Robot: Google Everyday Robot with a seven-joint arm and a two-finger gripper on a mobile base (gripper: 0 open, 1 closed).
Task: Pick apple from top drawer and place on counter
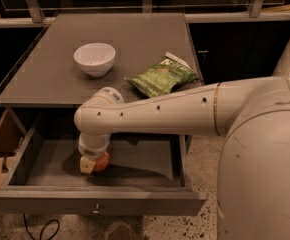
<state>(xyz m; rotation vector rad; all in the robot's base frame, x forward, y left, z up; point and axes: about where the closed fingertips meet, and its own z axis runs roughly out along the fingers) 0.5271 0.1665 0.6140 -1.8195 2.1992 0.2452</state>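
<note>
The top drawer (145, 160) is pulled open, and one apple (103, 162) is seen on its floor, left of centre. The gripper (92, 163) is lowered into the drawer and set against the apple; whether it is clamped on the fruit cannot be told. On the counter (130, 36) one white bowl (94, 58) and one green chip bag (161, 77) are laid, near each other but apart

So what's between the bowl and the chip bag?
Only bare counter, in the camera view. The gripper is down in the top drawer at the apple.
</note>
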